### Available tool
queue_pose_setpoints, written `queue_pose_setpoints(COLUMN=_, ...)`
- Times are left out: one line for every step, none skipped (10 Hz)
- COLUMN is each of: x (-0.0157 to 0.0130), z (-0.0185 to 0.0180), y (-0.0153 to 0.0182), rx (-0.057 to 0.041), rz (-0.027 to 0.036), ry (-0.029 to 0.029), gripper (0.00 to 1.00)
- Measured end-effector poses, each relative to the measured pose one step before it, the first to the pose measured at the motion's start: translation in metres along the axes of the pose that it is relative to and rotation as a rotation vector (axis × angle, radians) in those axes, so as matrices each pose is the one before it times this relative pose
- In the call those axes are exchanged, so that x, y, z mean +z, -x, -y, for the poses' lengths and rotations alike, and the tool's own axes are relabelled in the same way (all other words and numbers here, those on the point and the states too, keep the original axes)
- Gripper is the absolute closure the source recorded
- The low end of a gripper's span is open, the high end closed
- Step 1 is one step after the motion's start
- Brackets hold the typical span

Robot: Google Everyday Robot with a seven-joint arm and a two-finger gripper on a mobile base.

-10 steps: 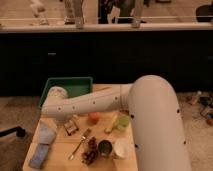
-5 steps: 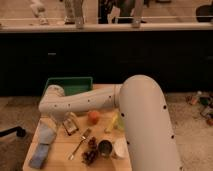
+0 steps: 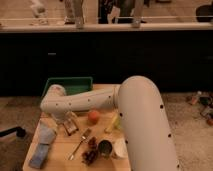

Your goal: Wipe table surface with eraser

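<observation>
1. Tan-topped with dark sides, the eraser (image 3: 71,126) lies left of centre on the wooden bench (image 3: 60,152), near an orange fruit (image 3: 93,116).
2. The claw (image 3: 66,119) is right at the eraser, below the arm's end; I cannot tell whether it grips.
3. No wiping shows yet, so I judge the whole surface remains.

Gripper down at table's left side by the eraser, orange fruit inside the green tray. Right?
No. Camera view shows the orange fruit on the table surface, outside the green tray. The gripper is down at the table's left side by the eraser.
</observation>
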State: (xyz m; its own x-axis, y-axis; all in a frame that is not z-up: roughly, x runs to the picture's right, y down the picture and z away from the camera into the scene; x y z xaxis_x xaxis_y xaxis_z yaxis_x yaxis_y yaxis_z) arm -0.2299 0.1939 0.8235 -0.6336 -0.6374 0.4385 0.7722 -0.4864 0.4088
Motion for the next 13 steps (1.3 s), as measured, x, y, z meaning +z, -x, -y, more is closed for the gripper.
queue_pose_setpoints(x=0.00210, z=-0.00085, y=-0.00019, rx=-0.00018, rz=0.00045, ry=-0.00589, gripper=0.20)
queue_pose_setpoints(x=0.00127, z=-0.00015, y=-0.00019, rx=0.00015, rz=0.00034, ry=-0.00417, gripper=0.20)
queue_pose_setpoints(x=0.00212, z=-0.00171, y=0.00053, rx=0.00259, rz=0.00223, ry=-0.00477, gripper=0.20)
queue_pose_setpoints(x=0.00258, z=-0.00227, y=0.00076, rx=0.00295, rz=0.00357, ry=-0.00352, gripper=0.20)
queue_pose_setpoints(x=0.00232, z=-0.00170, y=0.00045, rx=0.00192, rz=0.00313, ry=-0.00358, gripper=0.20)
queue_pose_setpoints(x=0.00212, z=-0.00122, y=0.00030, rx=0.00034, rz=0.00345, ry=-0.00300, gripper=0.20)
queue_pose_setpoints(x=0.00252, z=-0.00129, y=0.00021, rx=-0.00025, rz=0.00369, ry=-0.00339, gripper=0.20)
queue_pose_setpoints(x=0.00130, z=-0.00087, y=-0.00012, rx=0.00007, rz=0.00177, ry=-0.00319, gripper=0.20)
queue_pose_setpoints(x=0.00136, z=-0.00004, y=0.00005, rx=-0.00152, rz=0.00187, ry=-0.00432, gripper=0.20)
queue_pose_setpoints(x=0.00165, z=-0.00095, y=-0.00001, rx=-0.00097, rz=0.00155, ry=-0.00539, gripper=0.20)
queue_pose_setpoints(x=0.00160, z=-0.00076, y=-0.00019, rx=-0.00278, rz=-0.00127, ry=-0.00792, gripper=0.25)
queue_pose_setpoints(x=0.00070, z=-0.00038, y=0.00014, rx=-0.00271, rz=-0.00208, ry=-0.00688, gripper=0.32)
queue_pose_setpoints(x=0.00028, z=-0.00120, y=-0.00003, rx=-0.00135, rz=-0.00838, ry=-0.01494, gripper=0.44)
